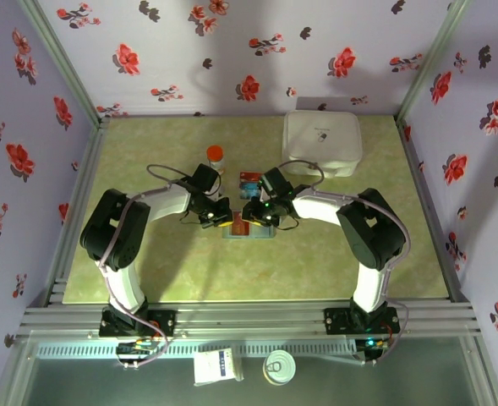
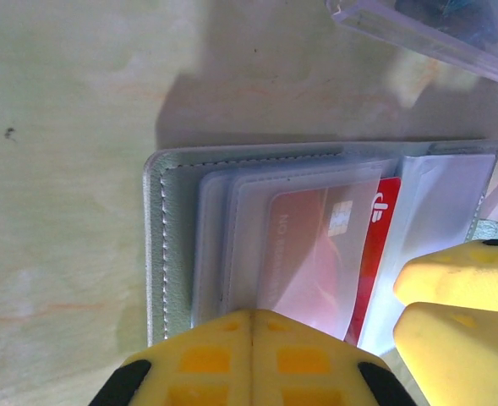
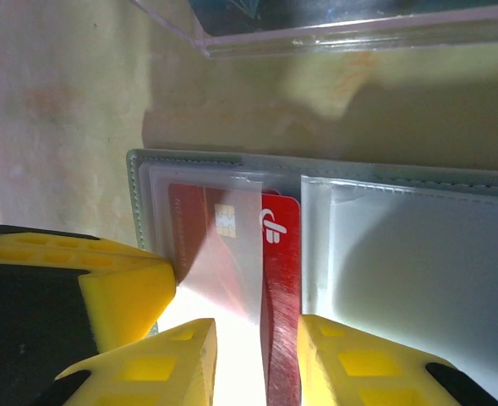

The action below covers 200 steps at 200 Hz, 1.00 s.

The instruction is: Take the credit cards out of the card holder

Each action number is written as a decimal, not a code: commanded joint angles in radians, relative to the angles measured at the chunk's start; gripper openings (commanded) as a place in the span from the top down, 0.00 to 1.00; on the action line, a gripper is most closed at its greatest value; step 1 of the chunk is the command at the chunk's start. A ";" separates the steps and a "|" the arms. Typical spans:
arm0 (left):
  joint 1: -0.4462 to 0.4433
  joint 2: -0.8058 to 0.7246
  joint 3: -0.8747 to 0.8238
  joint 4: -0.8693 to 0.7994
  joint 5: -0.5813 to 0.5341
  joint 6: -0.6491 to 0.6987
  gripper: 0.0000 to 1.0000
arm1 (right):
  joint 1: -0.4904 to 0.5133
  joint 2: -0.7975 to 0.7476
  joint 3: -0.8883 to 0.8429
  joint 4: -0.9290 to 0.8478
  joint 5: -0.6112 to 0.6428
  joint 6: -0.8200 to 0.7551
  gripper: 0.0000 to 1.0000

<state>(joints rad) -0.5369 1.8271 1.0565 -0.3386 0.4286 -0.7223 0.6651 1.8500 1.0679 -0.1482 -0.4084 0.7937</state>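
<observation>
**Card extraction under way**

Top view: the card holder point(image 1: 250, 230) lies at the centre of the table point(image 1: 147, 271).
Left wrist: the left gripper point(image 2: 250, 355), fully closed, pins the holder.
Right wrist: the right gripper point(image 3: 257, 338) stands part open around the half-exposed red credit card point(image 3: 281, 279). The next move is probably closing on the card.

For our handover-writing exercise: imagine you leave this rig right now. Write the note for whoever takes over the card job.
Left gripper: shut, its tips at the edge of the grey-green bifold card holder, which lies open and flat.
Right gripper: jaws parted around the red plastic credit card; a firm pinch cannot be confirmed.
Done: the red card sticks partway out of its clear plastic sleeve.
Left: pull it free and set it down, then check the other sleeves, whose contents cannot be made out.
</observation>
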 commanded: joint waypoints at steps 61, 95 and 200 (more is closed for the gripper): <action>-0.007 0.020 0.010 -0.052 -0.049 0.032 1.00 | -0.013 0.046 -0.034 0.093 -0.067 0.045 0.69; -0.007 0.019 0.015 -0.051 -0.048 0.030 1.00 | -0.016 0.045 -0.038 0.110 -0.080 0.055 0.70; -0.007 0.015 0.014 -0.050 -0.042 0.027 1.00 | -0.032 0.020 -0.091 0.225 -0.126 0.098 0.86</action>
<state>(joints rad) -0.5388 1.8271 1.0615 -0.3489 0.4179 -0.7185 0.6395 1.8778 0.9947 0.0299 -0.5053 0.8761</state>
